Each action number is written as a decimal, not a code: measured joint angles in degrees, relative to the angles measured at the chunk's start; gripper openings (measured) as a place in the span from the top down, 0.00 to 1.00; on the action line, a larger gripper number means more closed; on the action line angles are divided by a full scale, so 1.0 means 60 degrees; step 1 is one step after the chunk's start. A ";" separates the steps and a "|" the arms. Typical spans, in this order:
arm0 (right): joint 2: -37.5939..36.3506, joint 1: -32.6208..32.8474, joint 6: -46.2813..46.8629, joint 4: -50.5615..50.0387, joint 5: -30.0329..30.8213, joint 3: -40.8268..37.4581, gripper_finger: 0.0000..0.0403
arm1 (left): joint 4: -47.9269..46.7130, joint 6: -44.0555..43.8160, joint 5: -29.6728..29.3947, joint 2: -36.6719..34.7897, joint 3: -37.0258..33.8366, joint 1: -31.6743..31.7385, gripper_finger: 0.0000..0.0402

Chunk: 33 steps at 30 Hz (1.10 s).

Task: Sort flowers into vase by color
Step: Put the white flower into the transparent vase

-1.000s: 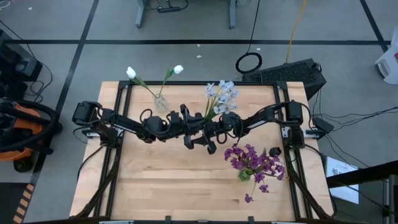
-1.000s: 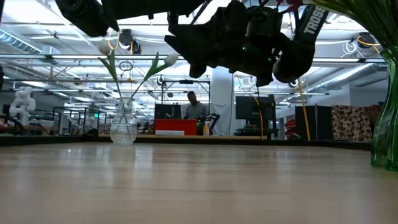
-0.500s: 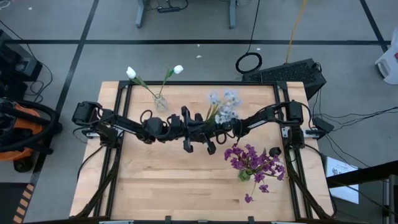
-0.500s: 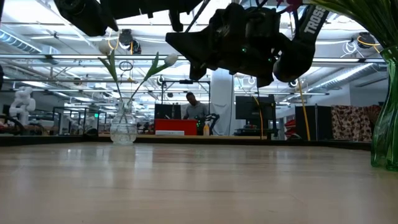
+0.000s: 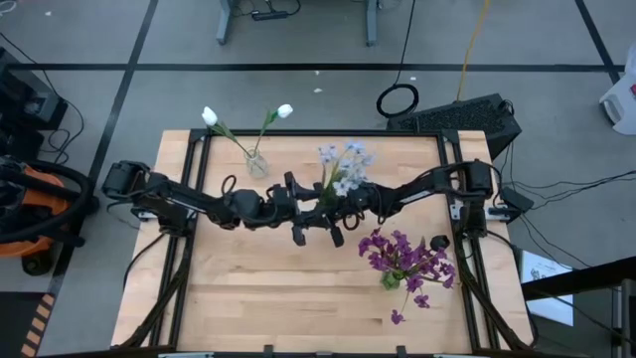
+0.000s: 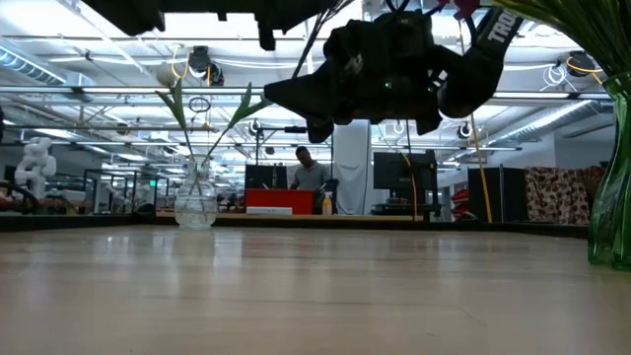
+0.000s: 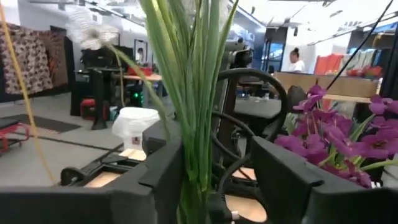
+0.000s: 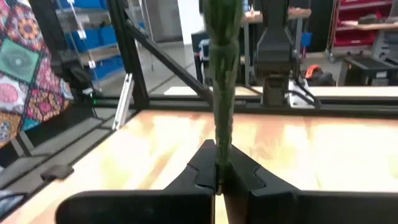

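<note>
We see a light wooden table (image 5: 248, 298) with visible plank grain, framed by dark metal rails, standing on grey floor with black tape lines; cables, a dark box and a ring of cord lie beyond the far edge. The low view looks across the tabletop into a big workshop hall with ceiling lights, monitors and a person (image 6: 308, 170) at a far desk. The two dark arms meet above mid-table. The right gripper (image 8: 216, 177) is clenched tight on the green stalk bundle of the grey-blue flowers (image 5: 341, 165), its black fingers pinching the stems from both sides (stalks run straight up past the wrist camera). The left gripper (image 5: 310, 202) sits just beside it, its fingers (image 7: 158, 168) parted with the same thin green stalks standing between them; we cannot tell whether they touch the stems. The fluffy pale heads fan out above the grippers toward the far side of the table, held in the air. A small clear glass vase (image 5: 257, 164) stands near the far-left part of the table, holding two white tulips (image 5: 210, 116) on long thin stems splayed apart. A green-tinted glass vase (image 6: 611, 187) at the right side holds the purple flowers (image 5: 402, 257), small-petalled and bushy; one purple sprig (image 5: 397, 317) hangs out over the wood.
</note>
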 joint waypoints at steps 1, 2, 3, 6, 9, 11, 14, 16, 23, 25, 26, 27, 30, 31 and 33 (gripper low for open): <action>-0.0091 0.0000 -0.0079 -0.0240 0.0006 0.0000 1.00 | -0.0150 -0.0003 -0.0140 -0.0079 0.0000 -0.0066 0.52; -0.0151 -0.0005 -0.0180 -0.0461 0.0016 0.0000 1.00 | -0.0261 -0.0001 -0.0309 -0.0136 0.0003 -0.0147 0.50; -0.0208 -0.0007 -0.0249 -0.0652 0.0020 0.0000 1.00 | -0.0474 0.0040 -0.0520 -0.0232 0.0007 -0.0238 0.48; -0.0408 -0.0007 -0.0471 -0.1325 0.0112 -0.0002 1.00 | -0.0880 0.0237 -0.1287 -0.0476 0.0007 -0.0522 0.46; -0.0632 -0.0003 -0.0781 -0.1958 0.0521 0.0000 1.00 | -0.1547 0.0274 -0.2220 -0.0763 0.0007 -0.0780 0.45; -0.0756 -0.0025 -0.0976 -0.2321 0.0668 0.0000 1.00 | -0.1696 0.0279 -0.2763 -0.0857 0.0007 -0.0903 0.45; -0.0928 -0.0045 -0.1288 -0.2786 0.0970 0.0000 1.00 | -0.1796 0.0503 -0.3336 -0.0963 0.0007 -0.1115 0.45; -0.1059 -0.0088 -0.1444 -0.3205 0.1008 0.0000 1.00 | -0.1799 0.0454 -0.3463 -0.0976 0.0007 -0.1205 0.45; -0.1460 -0.0152 -0.1840 -0.4645 0.1172 0.0000 1.00 | -0.2159 -0.0182 -0.3741 -0.0969 0.0007 -0.1559 0.45; -0.1554 -0.0149 -0.2008 -0.5123 0.1405 0.0000 1.00 | -0.2257 -0.0261 -0.3856 -0.0984 0.0007 -0.1669 0.45; -0.1595 -0.0149 -0.2060 -0.5264 0.1507 0.0004 1.00 | -0.2254 -0.0263 -0.3999 -0.0995 0.0007 -0.1709 0.45; -0.1632 -0.0149 -0.2082 -0.5510 0.1525 0.0003 1.00 | -0.2248 -0.0260 -0.4235 -0.1005 0.0007 -0.1744 0.45; -0.1637 -0.0149 -0.2115 -0.5813 0.1512 0.0000 1.00 | -0.2504 -0.0288 -0.5135 -0.1081 0.0007 -0.1886 0.45; -0.1637 -0.0149 -0.2115 -0.5914 0.1514 0.0000 1.00 | -0.2745 -0.0365 -0.5427 -0.1167 0.0004 -0.1934 0.45; -0.1637 -0.0127 -0.2116 -0.6210 0.1511 0.0000 1.00 | -0.3264 -0.0865 -0.5596 -0.1351 0.0011 -0.1965 0.45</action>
